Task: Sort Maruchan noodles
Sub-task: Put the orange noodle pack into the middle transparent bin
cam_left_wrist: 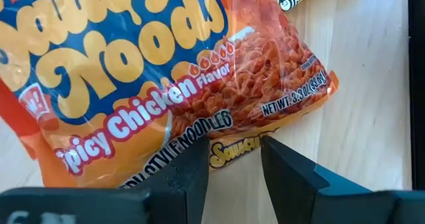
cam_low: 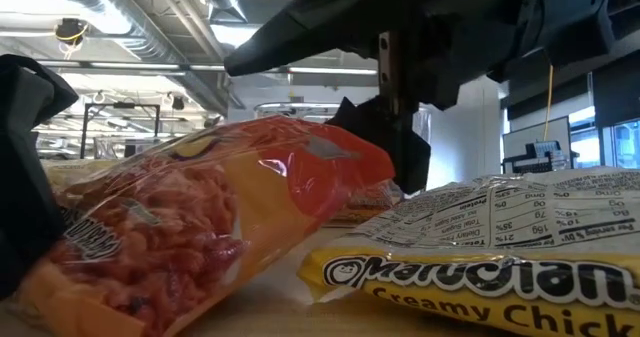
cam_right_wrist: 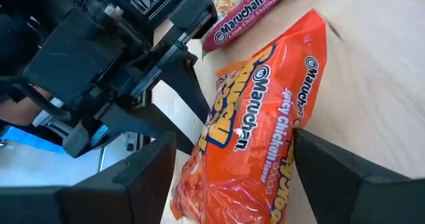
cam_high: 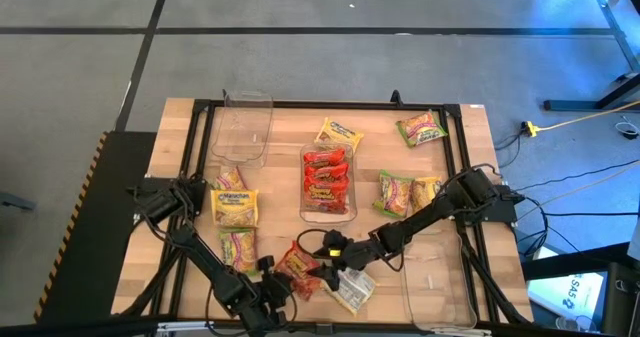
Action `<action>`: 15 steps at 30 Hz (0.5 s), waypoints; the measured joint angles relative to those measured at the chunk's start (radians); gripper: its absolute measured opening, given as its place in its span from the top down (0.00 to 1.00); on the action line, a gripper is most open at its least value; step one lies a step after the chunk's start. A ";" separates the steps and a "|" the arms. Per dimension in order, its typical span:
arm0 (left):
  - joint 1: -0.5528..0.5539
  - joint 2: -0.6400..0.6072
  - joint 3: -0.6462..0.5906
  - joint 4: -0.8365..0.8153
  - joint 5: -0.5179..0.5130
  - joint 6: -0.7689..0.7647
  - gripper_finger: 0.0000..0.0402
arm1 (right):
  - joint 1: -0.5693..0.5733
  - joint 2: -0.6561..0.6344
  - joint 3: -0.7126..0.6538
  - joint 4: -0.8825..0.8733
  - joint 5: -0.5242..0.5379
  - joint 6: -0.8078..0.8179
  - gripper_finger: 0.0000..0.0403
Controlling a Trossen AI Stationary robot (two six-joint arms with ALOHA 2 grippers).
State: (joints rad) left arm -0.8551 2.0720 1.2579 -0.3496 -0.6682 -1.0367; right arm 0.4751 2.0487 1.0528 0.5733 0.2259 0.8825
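Looking straight down, the high view shows the bench (cam_high: 180, 127) carrying scattered packets: a yellow packet (cam_high: 234, 207), a green packet (cam_high: 420, 128) and others. A clear tray (cam_high: 327, 210) at mid-bench holds stacked red packets (cam_high: 326, 181); a second tray (cam_high: 242, 127) stands at the far left, a third (cam_high: 437, 287) at the near right. Both arms converge on an orange packet (cam_high: 298, 268) at the near edge. The left claw (cam_high: 268, 295) lies just beside it; the right claw (cam_high: 338, 257) reaches in from the opposite side.

Low view: the orange packet (cam_low: 180, 217) rests tilted, one end raised. A yellow Creamy Chicken packet (cam_low: 480, 247) lies beside it, back side up.

Left wrist view: the left claw (cam_left_wrist: 234, 159) stands partly open, its fingers (cam_left_wrist: 186, 177) at the edge of the orange Spicy Chicken packet (cam_left_wrist: 153, 78). A grip cannot be confirmed.

Right wrist view: the right claw (cam_right_wrist: 232, 177) stands wide open, its fingers (cam_right_wrist: 139, 177) straddling the orange packet (cam_right_wrist: 265, 131) without closing on it. The left claw (cam_right_wrist: 192, 78) shows beyond.
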 joint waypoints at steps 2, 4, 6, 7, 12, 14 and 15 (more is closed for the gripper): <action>0.000 0.000 0.000 0.001 0.000 0.000 0.68 | 0.000 0.000 0.001 -0.008 0.011 0.000 0.32; 0.000 0.000 0.000 0.001 -0.004 0.000 0.68 | 0.000 0.000 0.002 -0.060 0.045 0.002 0.32; 0.000 0.000 0.000 0.002 -0.010 0.000 0.68 | 0.000 0.000 0.002 -0.132 0.077 0.010 0.32; 0.000 0.000 0.000 0.002 -0.013 0.000 0.68 | 0.000 0.000 0.001 -0.152 0.085 0.021 0.32; 0.000 0.000 0.000 0.003 -0.020 0.000 0.68 | 0.002 0.000 0.001 -0.148 0.079 0.030 0.32; 0.000 0.000 0.000 0.003 -0.022 0.001 0.68 | 0.002 0.000 0.001 -0.135 0.077 0.030 0.32; 0.000 0.000 0.000 0.003 -0.022 0.001 0.68 | 0.002 0.000 0.001 -0.135 0.077 0.033 0.32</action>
State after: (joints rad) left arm -0.8548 2.0720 1.2579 -0.3470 -0.6902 -1.0359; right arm 0.4770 2.0487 1.0542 0.4378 0.3030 0.9155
